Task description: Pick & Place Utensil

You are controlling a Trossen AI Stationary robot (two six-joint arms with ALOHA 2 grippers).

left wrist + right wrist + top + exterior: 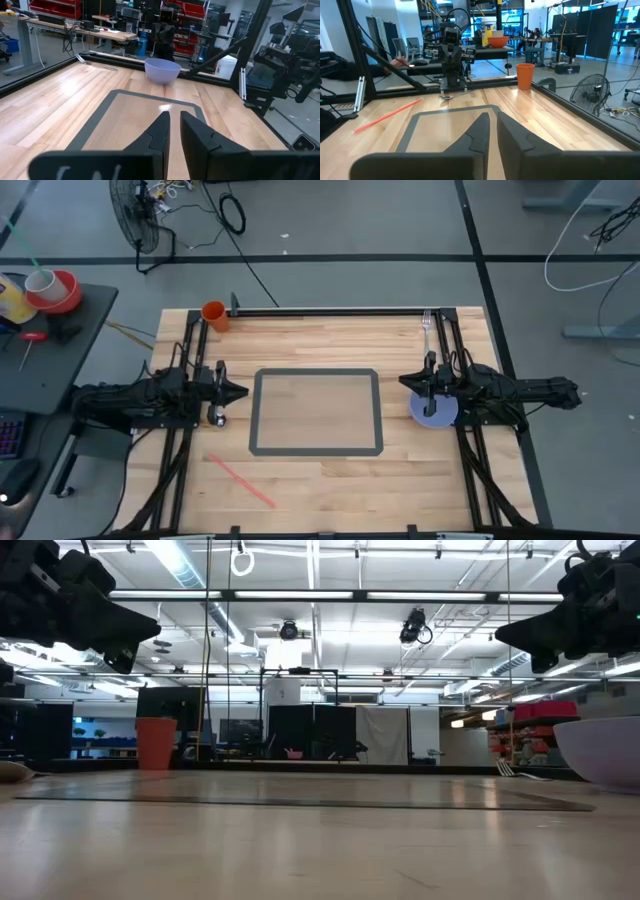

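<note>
A silver fork (427,323) lies flat by the table's far right corner and also shows in the left wrist view (90,61). A silver spoon (216,417) lies on the table's left side beneath my left arm, with its bowl toward the near edge (451,95). A lavender bowl (440,415) stands under my right arm (162,71). My left gripper (243,391) hovers shut at the mat's left edge (174,116). My right gripper (403,383) hovers shut at the mat's right edge (492,116). Both are well above the wood (155,632) (500,637).
A grey-framed mat (265,448) lies in the table's middle between the grippers. An orange cup (214,314) stands at the far left corner. A thin red stick (240,481) lies near the left near edge. Black rails run along the table's sides.
</note>
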